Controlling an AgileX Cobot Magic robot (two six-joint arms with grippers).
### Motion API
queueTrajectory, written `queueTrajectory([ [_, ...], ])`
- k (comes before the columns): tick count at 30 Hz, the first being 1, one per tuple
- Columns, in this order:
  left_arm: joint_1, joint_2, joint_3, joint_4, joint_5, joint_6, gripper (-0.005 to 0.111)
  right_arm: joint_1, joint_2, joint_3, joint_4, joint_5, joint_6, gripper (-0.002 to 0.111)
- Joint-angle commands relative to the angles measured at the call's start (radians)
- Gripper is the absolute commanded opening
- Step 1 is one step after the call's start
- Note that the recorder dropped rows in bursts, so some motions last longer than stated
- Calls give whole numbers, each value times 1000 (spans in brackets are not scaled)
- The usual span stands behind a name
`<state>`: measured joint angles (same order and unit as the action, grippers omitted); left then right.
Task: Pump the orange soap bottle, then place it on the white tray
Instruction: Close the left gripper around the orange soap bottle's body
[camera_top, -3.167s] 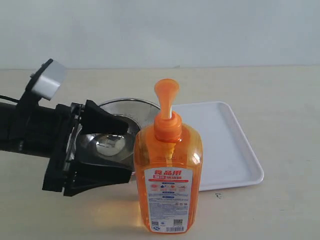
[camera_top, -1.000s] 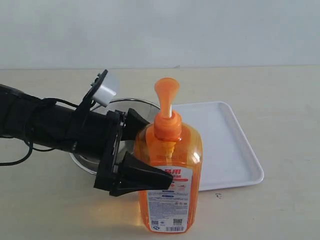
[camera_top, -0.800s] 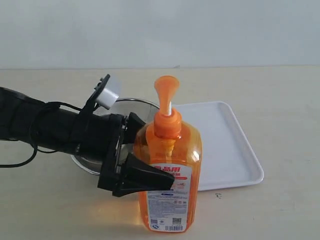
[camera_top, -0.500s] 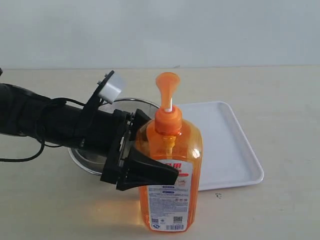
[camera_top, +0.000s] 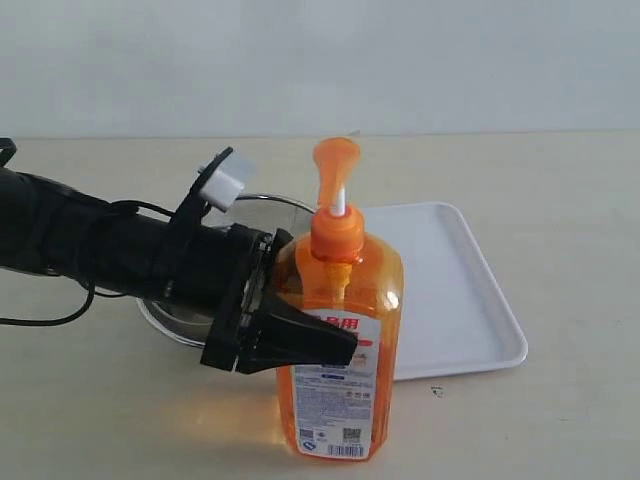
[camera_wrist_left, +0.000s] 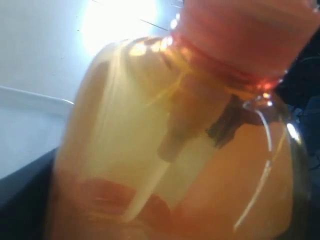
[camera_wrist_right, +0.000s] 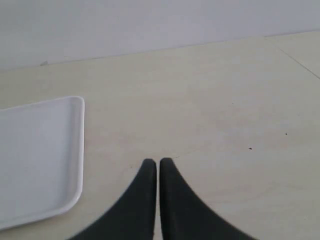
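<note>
The orange soap bottle (camera_top: 340, 400) stands upright on the table near the front, its pump head (camera_top: 335, 160) raised on the white stem. My left gripper (camera_top: 315, 315) reaches in from the left and is closing on the bottle's upper body; one black finger (camera_top: 300, 342) crosses the front above the label, the other is hidden behind. In the left wrist view the bottle (camera_wrist_left: 175, 150) fills the picture. The white tray (camera_top: 450, 290) lies just right of the bottle, with nothing on it. My right gripper (camera_wrist_right: 157, 162) is shut over bare table beside the tray (camera_wrist_right: 35, 150).
A round steel bowl (camera_top: 250, 205) sits behind the left arm and the bottle, touching the tray's left side. The beige table runs back to a pale wall.
The left gripper moved right to the bottle and began closing its fingers onto it. The bottle now stands a little higher and has shifted slightly.
</note>
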<state>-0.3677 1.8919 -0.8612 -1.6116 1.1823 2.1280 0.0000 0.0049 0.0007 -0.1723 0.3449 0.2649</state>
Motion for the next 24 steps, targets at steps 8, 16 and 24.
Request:
queueTrajectory([
  [8, -5, 0, -12, -20, 0, 4, 19, -3, -5, -1, 0, -10, -5, 0],
  [16, -5, 0, -12, -15, 39, 5, 10, -3, -5, -1, 0, -10, -5, 0],
  [24, -5, -1, -10, -10, 39, 5, 9, -3, -5, -1, 0, -10, -5, 0],
])
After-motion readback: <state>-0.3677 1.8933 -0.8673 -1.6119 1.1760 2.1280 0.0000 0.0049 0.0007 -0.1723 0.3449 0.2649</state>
